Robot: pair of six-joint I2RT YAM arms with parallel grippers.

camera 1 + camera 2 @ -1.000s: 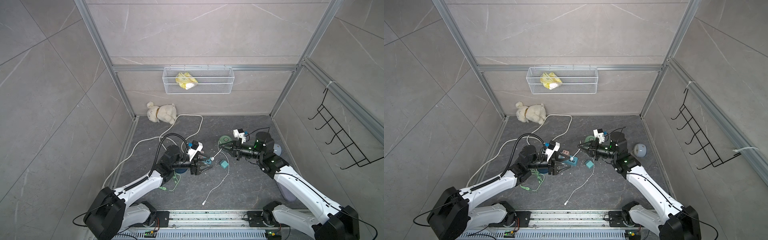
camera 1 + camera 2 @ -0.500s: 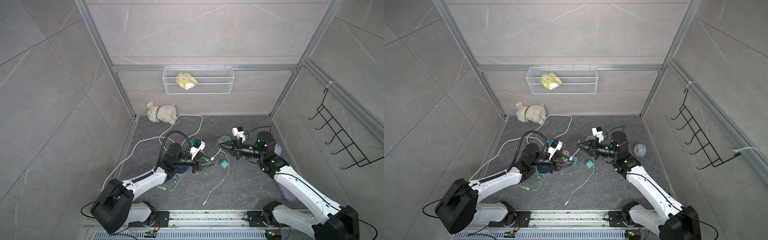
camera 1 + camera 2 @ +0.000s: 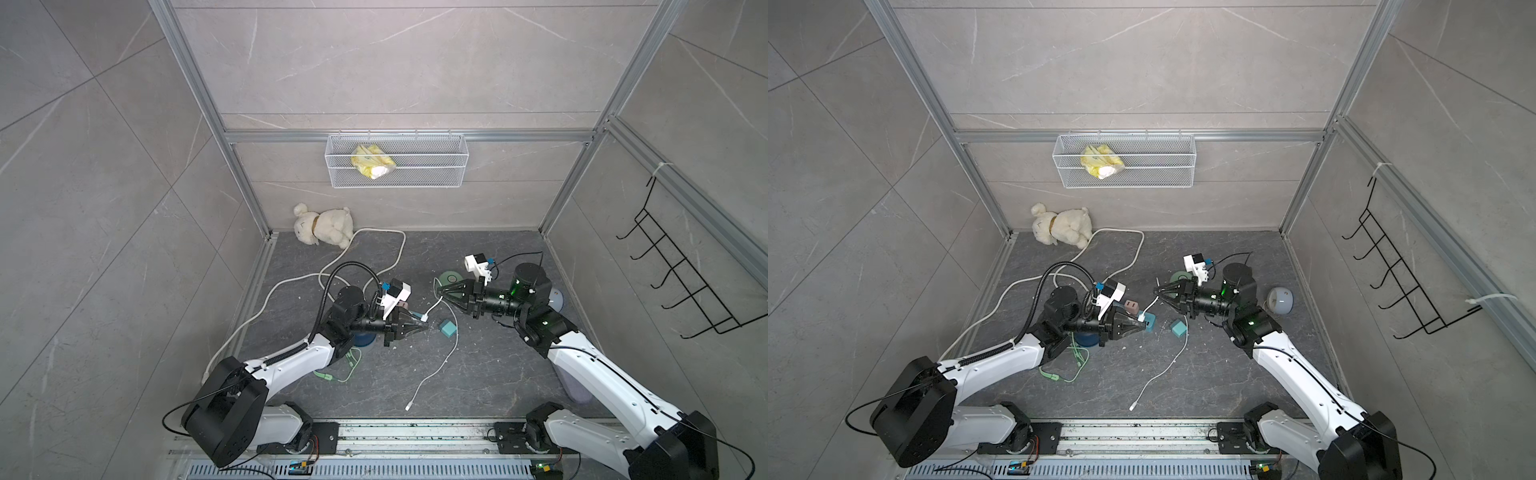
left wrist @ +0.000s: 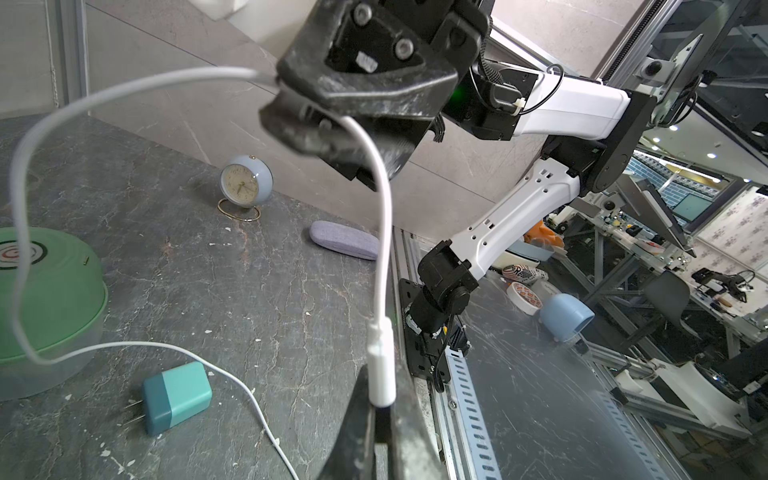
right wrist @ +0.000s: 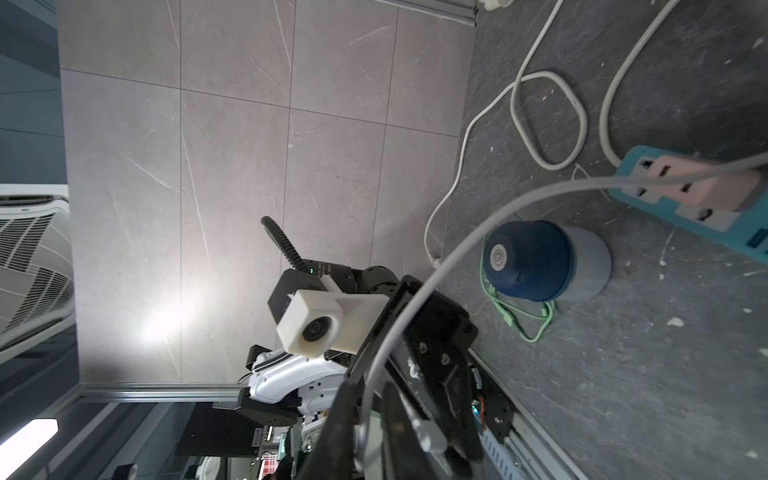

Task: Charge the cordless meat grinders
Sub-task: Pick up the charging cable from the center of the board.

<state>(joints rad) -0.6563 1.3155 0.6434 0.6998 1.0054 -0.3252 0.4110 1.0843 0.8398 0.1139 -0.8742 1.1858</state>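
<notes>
Left jaws clench the plug [image 4: 381, 365]; right jaws sit loose around the cable [image 4: 388, 216]. Left should hold the plug straight, avoiding twist.

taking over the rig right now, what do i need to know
Left gripper: shut on the plug of the white cable.
Right gripper: jaws part open, cable running between them.
Navy grinder stands beside the power strip; mint grinder near the right gripper; teal adapter lies loose.
Done: plug in hand.
Left: no cable seen plugged into either grinder; both to charge.
</notes>
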